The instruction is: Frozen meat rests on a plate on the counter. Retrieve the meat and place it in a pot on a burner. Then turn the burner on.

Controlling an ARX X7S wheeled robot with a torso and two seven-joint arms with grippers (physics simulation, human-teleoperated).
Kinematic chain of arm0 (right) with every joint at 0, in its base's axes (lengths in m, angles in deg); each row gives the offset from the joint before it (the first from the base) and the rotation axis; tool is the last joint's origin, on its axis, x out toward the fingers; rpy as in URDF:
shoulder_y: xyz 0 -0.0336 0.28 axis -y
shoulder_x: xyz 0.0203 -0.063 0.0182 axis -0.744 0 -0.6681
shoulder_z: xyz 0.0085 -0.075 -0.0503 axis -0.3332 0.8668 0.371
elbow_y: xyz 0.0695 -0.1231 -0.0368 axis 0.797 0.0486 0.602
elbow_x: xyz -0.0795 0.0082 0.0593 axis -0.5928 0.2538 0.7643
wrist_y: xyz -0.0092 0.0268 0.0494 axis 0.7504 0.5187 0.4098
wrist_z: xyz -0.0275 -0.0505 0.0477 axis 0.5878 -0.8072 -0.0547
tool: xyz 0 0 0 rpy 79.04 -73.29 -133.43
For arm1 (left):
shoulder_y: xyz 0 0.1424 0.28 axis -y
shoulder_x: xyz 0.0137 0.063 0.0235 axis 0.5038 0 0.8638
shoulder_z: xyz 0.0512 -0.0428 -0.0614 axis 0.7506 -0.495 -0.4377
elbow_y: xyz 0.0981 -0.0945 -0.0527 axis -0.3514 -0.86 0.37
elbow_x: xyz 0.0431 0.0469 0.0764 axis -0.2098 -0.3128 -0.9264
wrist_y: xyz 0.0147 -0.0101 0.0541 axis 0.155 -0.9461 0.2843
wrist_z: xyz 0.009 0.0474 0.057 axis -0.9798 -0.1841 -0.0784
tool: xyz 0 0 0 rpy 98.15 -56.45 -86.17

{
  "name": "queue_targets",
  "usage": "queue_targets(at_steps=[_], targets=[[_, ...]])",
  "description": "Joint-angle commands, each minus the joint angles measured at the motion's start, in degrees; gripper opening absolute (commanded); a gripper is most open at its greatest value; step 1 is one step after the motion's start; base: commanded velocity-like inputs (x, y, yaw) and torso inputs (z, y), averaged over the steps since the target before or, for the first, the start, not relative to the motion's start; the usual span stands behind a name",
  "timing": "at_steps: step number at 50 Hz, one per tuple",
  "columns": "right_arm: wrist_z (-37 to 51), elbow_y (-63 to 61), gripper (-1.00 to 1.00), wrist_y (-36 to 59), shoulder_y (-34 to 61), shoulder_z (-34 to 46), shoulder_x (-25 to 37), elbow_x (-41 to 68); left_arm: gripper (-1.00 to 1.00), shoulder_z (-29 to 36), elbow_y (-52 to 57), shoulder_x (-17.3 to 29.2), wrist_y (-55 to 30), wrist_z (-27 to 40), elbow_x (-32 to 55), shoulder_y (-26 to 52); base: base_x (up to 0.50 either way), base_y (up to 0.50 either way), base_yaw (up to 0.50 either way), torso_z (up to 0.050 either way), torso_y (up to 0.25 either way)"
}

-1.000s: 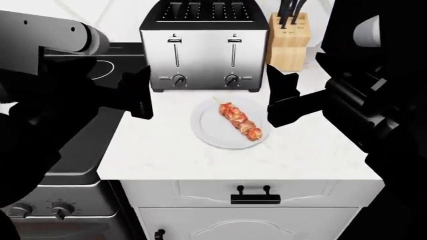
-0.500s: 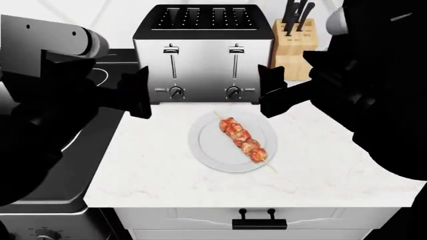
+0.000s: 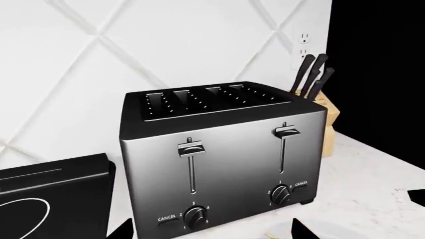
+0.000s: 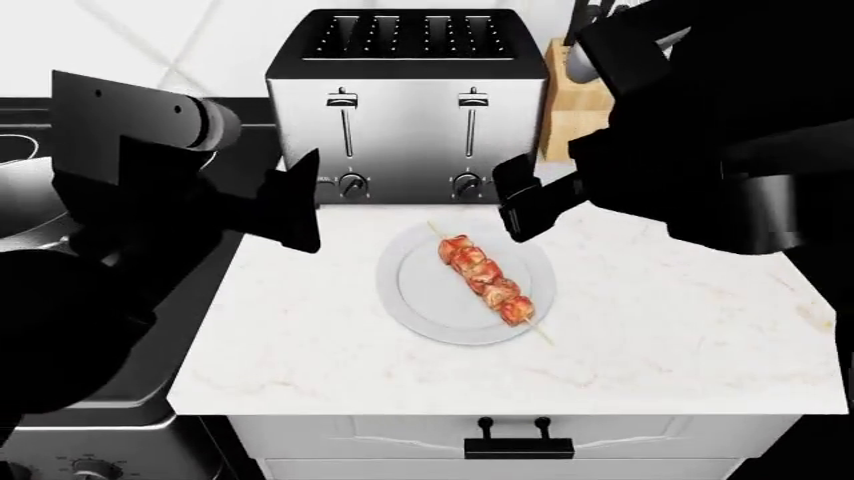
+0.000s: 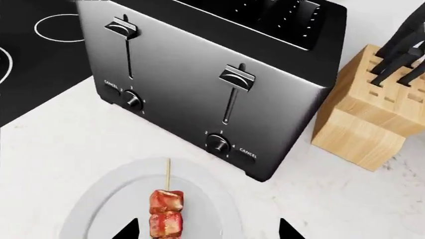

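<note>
Kebab on plate, marble counter
Meat (image 4: 486,280) lies diagonally across white plate (image 4: 414,290), skewer overhanging rim; counter (image 4: 667,330) white, veined.

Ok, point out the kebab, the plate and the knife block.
meat (image 4: 485,279), head view, middle chunk.
plate (image 4: 414,290), head view, bare left part.
knife block (image 5: 359,124), right wrist view, wooden front face.

We see reddish-pink meat (image 4: 485,280) on a pale skewer, a white-grey plate (image 4: 416,298), a white pink-veined worktop (image 4: 667,320), a brushed-chrome toaster (image 4: 407,110) and a light wooden knife block (image 5: 362,119).
</note>
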Motion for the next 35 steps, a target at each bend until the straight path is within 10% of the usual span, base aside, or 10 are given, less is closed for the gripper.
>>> queue_targets(at_steps=[1,35], targets=[[-8.0,3.9,1.00,-3.1,1.0,8.0,0.2,-4.9,1.00,1.7,-0.1,0.6,2.0,-2.8,-3.2,-1.0,0.00,0.00,0.00,0.000,0.000],[-21.6,10.1,1.00,-14.2,-3.4,14.6,-2.1,-11.5,1.00,3.4,0.4,2.5,3.1,-2.6,-5.6,-2.4,0.00,0.00,0.00,0.000,0.000]])
